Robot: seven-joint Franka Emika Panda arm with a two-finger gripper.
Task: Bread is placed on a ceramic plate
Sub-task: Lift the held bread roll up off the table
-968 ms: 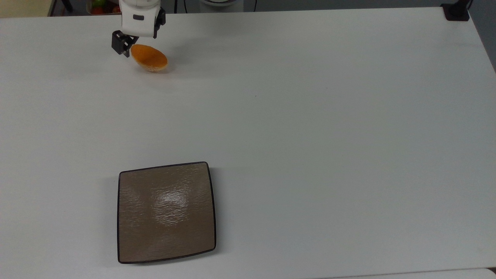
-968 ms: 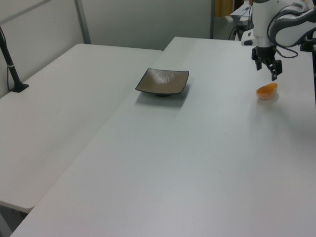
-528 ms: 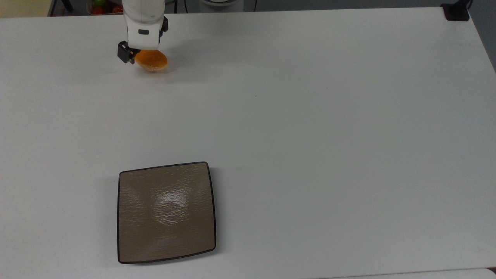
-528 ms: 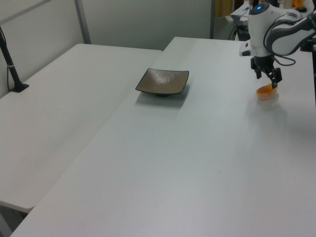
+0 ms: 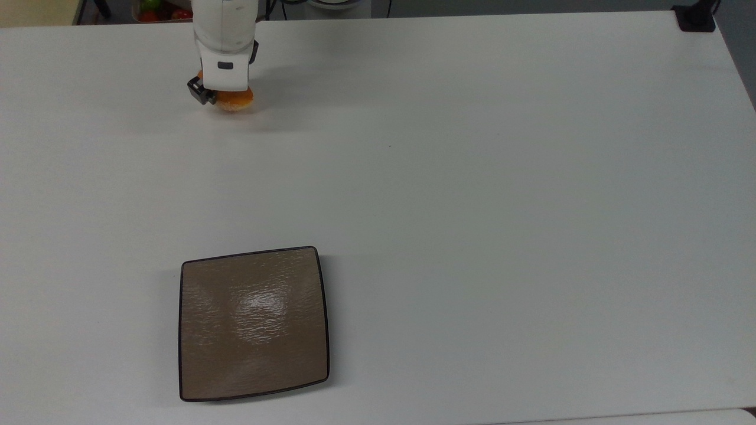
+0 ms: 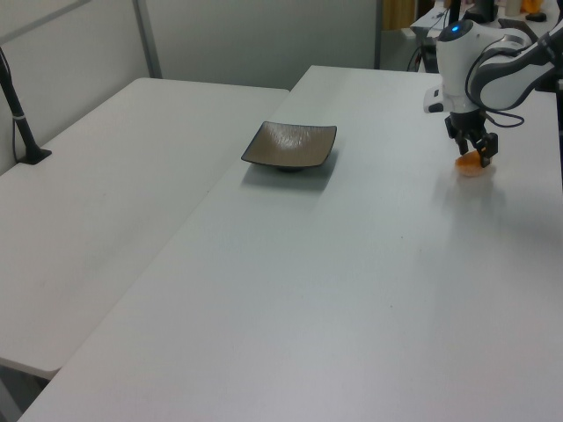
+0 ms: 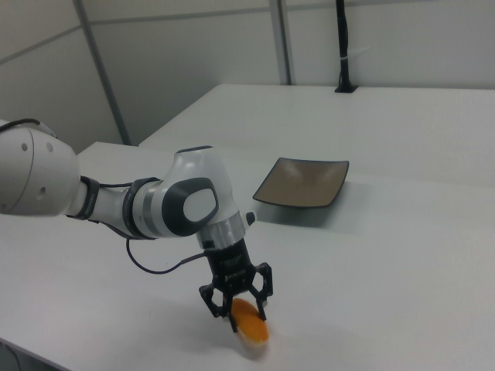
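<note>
On the white table (image 5: 472, 177) I counted one bread (image 5: 236, 101), one ceramic plate (image 5: 254, 323) and one gripper (image 5: 220, 94). The bread, a small orange bun, lay near the far edge on the top view's left, well apart from the plate, which sat by the near edge on that same side. In the right view the bread (image 7: 251, 323) rested on the table close to the lower edge, its glossy orange face turned up toward the camera and its long axis running from the fingers down toward the right view's lower right; a paler rim showed along its bottom. In the left view the bread (image 6: 471, 162) was a small orange shape at the fingertips, far to the right of the plate (image 6: 290, 146).

The arm came in from the top view's upper edge, its white wrist pointing almost straight down over the bun and covering most of it. In the right view the gripper (image 7: 235, 300) hung vertically beneath the bent grey-and-white wrist link, black fingers (image 7: 209, 298) spread to either side of the bun's upper end. I read the jaws as parted wide enough to straddle the bun, low around it; I could not tell whether the pads touched it. In the left view the gripper (image 6: 475, 151) sat right down at the bread.

The plate was bare, its rippled brown surface catching a glare patch.
</note>
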